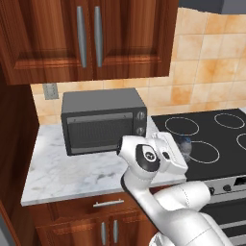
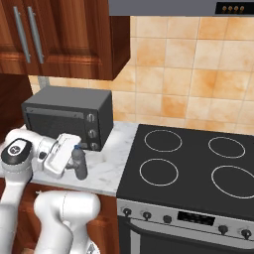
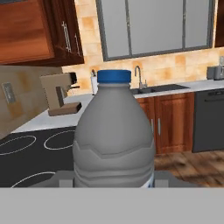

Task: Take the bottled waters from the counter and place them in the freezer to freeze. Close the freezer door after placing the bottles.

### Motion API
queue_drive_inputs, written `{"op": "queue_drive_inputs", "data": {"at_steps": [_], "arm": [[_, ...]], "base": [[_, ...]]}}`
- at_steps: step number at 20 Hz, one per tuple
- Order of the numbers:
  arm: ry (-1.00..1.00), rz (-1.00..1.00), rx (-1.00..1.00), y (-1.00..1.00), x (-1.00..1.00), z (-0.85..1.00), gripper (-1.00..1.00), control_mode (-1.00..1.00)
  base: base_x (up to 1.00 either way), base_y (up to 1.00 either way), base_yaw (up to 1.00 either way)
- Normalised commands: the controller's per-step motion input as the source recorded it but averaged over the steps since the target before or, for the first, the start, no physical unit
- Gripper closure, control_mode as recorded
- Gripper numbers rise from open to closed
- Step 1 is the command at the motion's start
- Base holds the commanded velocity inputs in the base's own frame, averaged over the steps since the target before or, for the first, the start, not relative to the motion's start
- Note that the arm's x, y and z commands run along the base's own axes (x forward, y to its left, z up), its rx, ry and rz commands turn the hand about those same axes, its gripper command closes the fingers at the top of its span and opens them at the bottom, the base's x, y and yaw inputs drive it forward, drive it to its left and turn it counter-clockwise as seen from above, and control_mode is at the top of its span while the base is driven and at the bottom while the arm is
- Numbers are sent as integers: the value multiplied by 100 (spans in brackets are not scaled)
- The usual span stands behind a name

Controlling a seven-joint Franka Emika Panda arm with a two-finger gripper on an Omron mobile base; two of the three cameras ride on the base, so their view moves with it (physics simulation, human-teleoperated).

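Note:
My gripper (image 2: 76,166) is shut on a bottled water (image 2: 78,162), a clear-greyish bottle with a blue cap. In the hand view the bottle (image 3: 114,135) stands upright and close between the fingers. From the left base view, part of it (image 1: 184,143) shows behind the white hand, at the seam between counter and stove. The bottle is held over the right end of the white marble counter (image 2: 110,171), in front of the toaster oven's right corner. Whether it touches the slab I cannot tell. The freezer and its door are out of view.
A dark grey toaster oven (image 1: 103,120) stands at the back of the counter (image 1: 62,173). The black stovetop (image 2: 193,163) adjoins it on the right. Reddish-brown wall cupboards (image 1: 86,38) hang above. Across the room are a coffee machine (image 3: 59,94) and a sink faucet (image 3: 138,76).

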Motion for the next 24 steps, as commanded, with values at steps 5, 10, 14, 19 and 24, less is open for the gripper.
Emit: {"op": "queue_drive_inputs", "data": {"at_steps": [5, 10, 14, 19, 24], "arm": [[0, 0, 0, 0, 0, 0, 100, -100], [0, 0, 0, 0, -7, 0, 100, 100], [0, 0, 0, 0, 0, 0, 100, 100], [0, 0, 0, 0, 0, 0, 100, 100], [0, 0, 0, 0, 0, 0, 100, 100]], "base": [[0, 0, 0], [-7, 19, 0], [-45, 42, 20], [-77, 54, 41], [-69, 64, 50]]}}
